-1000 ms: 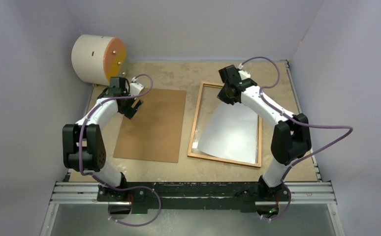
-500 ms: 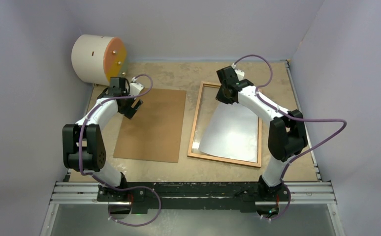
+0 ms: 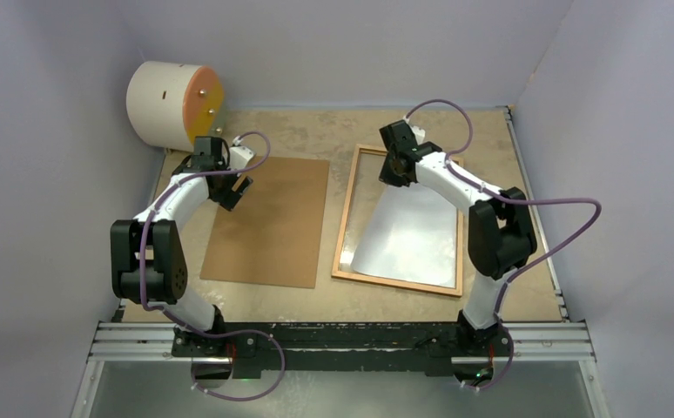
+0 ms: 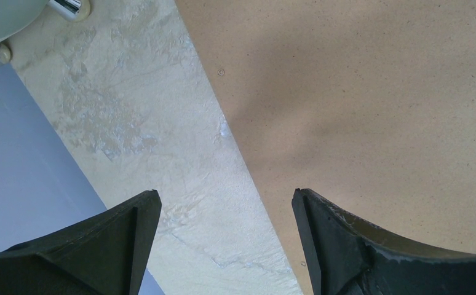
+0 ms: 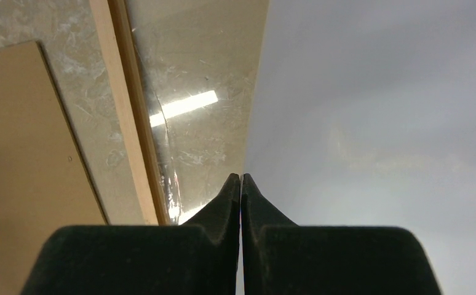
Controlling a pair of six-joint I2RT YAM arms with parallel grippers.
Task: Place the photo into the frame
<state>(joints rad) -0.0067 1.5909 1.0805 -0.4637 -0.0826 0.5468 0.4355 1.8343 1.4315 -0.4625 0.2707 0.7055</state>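
Inside the frame (image 3: pixel 344 228), the photo (image 3: pixel 407 235) lies white side up, far edge pinched by closed right gripper (image 5: pixel 240 179). Left of the frame, left gripper (image 4: pixel 226 192) gapes wide, empty, over backing board (image 3: pixel 272 222) edge.

the frame (image 3: pixel 343 228) is smooth, matt orange-brown wood; its glass pane (image 5: pixel 192 117) is glossy, with a bright glare streak. the photo (image 3: pixel 407 235) shows smooth whitish paper with a soft sheen. the backing board (image 3: pixel 272 222), centre left, is matt, finely speckled brown fibreboard. the counter (image 3: pixel 316 131) looks mottled and scuffed. the fingers (image 4: pixel 100 246) are matt black plastic.
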